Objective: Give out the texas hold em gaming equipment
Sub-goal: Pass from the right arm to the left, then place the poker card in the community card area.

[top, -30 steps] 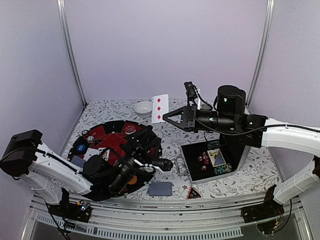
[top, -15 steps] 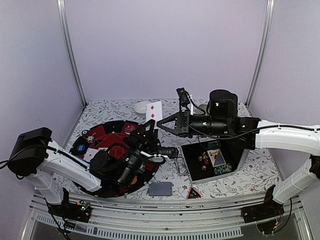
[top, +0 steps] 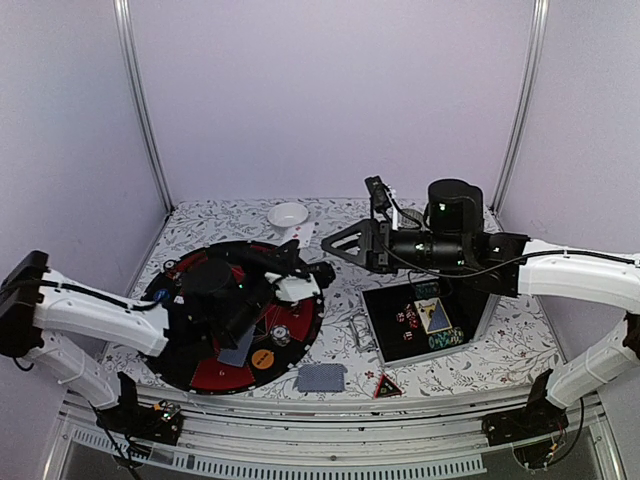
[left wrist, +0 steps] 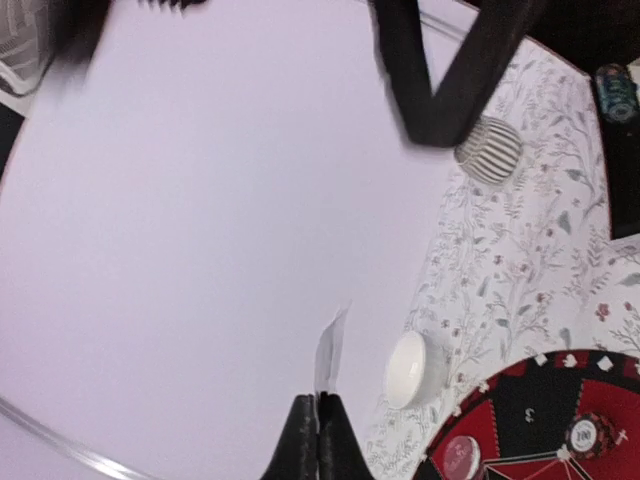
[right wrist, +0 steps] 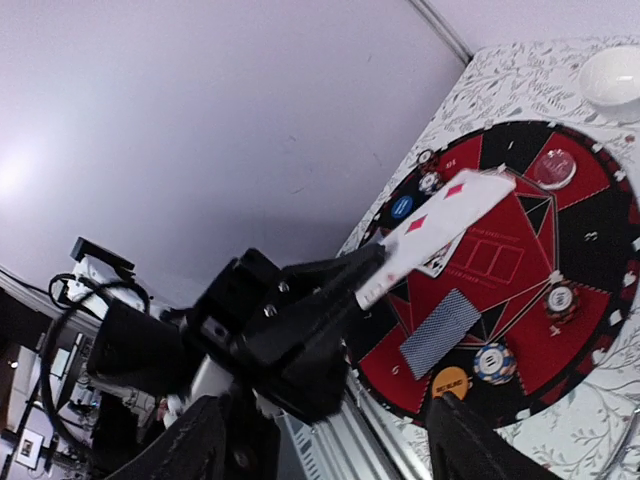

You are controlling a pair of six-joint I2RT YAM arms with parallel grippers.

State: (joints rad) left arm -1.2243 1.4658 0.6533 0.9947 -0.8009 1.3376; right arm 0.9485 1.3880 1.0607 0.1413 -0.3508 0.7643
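Top external: floral-print tablecloth (top: 340,290), lilac walls (top: 330,100). Left claw (left wrist: 318,425) clamped on white red-diamond playing card (left wrist: 328,350) (by far side of round red-black mat (top: 215,378)); right claw (top: 342,243) spread wide, empty.

place: robot test booth | signs: plain lilac walls (top: 330,100); aluminium frame posts (top: 140,100); floral-clothed table (top: 520,325)

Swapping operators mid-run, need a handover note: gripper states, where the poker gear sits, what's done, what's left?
Left gripper shut on a diamonds card, raised near the far edge of the round mat. Right gripper open, holding nothing.
Done, on the mat: face-down card, orange button, striped chips.
Off it: second face-down card, red triangular marker; black tray holds unplaced chips.
Left: place the held card, distribute the rest.
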